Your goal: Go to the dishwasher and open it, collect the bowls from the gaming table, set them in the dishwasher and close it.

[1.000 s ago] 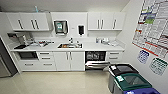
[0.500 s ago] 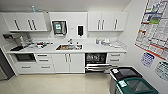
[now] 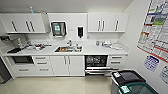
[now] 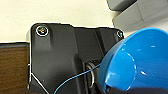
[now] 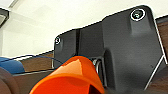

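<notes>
Dishwasher (image 3: 96,62) standing open below the right part of the counter (image 3: 100,52), door dropped forward, dark racks showing inside, just as half a second ago. Whole head view shifted only slightly since then, so a small move of the camera rather than of anything in the kitchen; judged from that, a slow approach, with opening done and loading not yet begun. Blue bowl (image 4: 140,60) large and close in the left wrist view, orange bowl (image 5: 72,75) likewise in the right wrist view, both off the gaming table and probably carried. Cannot tell whether the left gripper or the right gripper is clenched or released. Counter white and cluttered: sink (image 3: 67,49) near its middle, small items toward both ends. White cabinets (image 3: 107,22) above, pale glossy floor (image 3: 57,86) in front, lidded bins (image 3: 127,77) near the dishwasher's right side, posters (image 3: 155,30) on the right-hand wall.
</notes>
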Tool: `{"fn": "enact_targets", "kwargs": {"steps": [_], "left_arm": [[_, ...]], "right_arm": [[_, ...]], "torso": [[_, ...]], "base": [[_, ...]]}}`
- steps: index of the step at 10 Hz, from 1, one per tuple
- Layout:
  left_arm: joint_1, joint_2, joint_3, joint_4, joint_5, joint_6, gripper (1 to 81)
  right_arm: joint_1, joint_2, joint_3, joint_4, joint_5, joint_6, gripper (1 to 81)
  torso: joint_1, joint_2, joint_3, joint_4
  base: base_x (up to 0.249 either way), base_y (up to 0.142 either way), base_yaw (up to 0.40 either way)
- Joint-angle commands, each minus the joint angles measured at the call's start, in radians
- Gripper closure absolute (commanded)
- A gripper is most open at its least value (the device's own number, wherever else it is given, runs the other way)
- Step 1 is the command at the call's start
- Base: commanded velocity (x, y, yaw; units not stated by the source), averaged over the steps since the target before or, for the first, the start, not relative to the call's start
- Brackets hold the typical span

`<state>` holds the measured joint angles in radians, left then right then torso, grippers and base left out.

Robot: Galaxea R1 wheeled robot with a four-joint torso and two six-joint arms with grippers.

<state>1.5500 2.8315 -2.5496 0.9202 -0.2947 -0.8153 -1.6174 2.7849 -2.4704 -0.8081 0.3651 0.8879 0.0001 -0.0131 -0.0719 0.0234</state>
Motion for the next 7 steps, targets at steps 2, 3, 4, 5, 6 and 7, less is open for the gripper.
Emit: {"fn": "enact_targets", "kwargs": {"steps": [2, 3, 4, 5, 6, 7], "left_arm": [[-0.035, -0.026, 0.002, -0.001, 0.015, -0.002, 81.1], [-0.035, -0.026, 0.002, -0.007, 0.014, -0.002, 81.1], [-0.035, -0.027, 0.002, -0.007, 0.009, -0.002, 81.1], [-0.035, -0.027, 0.002, -0.007, 0.009, -0.002, 81.1], [-0.035, -0.027, 0.002, -0.007, 0.009, -0.002, 81.1], [-0.035, -0.027, 0.002, -0.007, 0.009, -0.002, 81.1]], "right_arm": [[0.032, -0.008, 0.009, -0.020, -0.021, 0.000, 81.1], [0.032, -0.006, 0.009, -0.020, -0.020, 0.000, 81.1], [0.032, -0.006, 0.009, -0.020, -0.021, 0.000, 81.1], [0.032, -0.006, 0.009, -0.020, -0.021, 0.000, 81.1], [0.030, -0.006, 0.009, -0.020, -0.021, 0.000, 81.1], [0.030, -0.006, 0.008, -0.020, -0.021, 0.000, 81.1]], "torso": [[0.000, -0.002, 0.001, 0.000], [0.000, -0.001, 0.001, 0.000], [0.002, 0.000, 0.000, 0.000], [0.001, 0.000, 0.000, 0.000], [0.001, 0.000, 0.000, 0.000], [0.001, 0.000, 0.000, 0.000]], "base": [[0.191, 0.000, 0.000], [0.190, 0.000, 0.000], [0.191, 0.000, 0.000], [0.191, 0.000, 0.000], [0.190, 0.000, 0.000], [0.191, 0.000, 0.000]]}}
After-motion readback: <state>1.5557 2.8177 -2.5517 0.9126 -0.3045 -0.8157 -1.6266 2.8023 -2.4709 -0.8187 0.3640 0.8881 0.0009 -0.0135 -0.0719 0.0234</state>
